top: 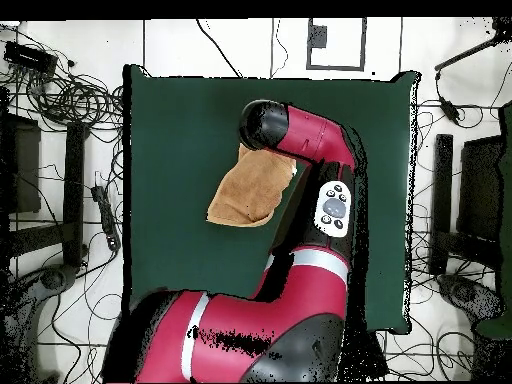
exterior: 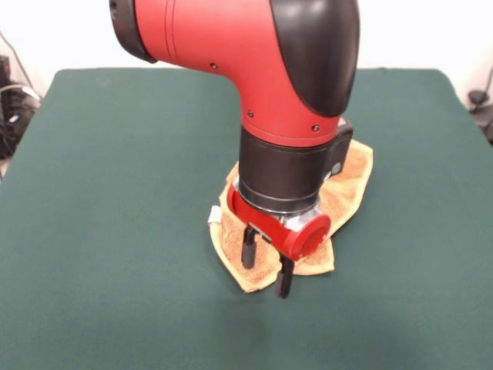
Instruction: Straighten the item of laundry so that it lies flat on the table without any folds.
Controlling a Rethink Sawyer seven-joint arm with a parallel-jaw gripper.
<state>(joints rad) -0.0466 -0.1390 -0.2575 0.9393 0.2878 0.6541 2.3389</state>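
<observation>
The orange-tan towel point(exterior: 350, 181) lies crumpled on the dark green table point(exterior: 115, 193), right of centre in the front view, folded over itself with rounded, uneven edges. Its small white tag point(exterior: 213, 216) sticks out at the left edge. My gripper point(exterior: 266, 266) points down over the towel's near edge. Its two black fingers point(exterior: 248, 248) are apart, with nothing between them. The arm hides the towel's middle. In the overhead view the towel point(top: 250, 190) lies near the middle of the table point(top: 170, 150), and the arm's wrist point(top: 268, 125) covers its far end and hides the gripper.
The arm's red and black body point(top: 250, 330) covers the table's bottom part in the overhead view. Cables and dark equipment point(top: 60, 100) lie on the floor around the table. Green cloth shows on all sides of the towel.
</observation>
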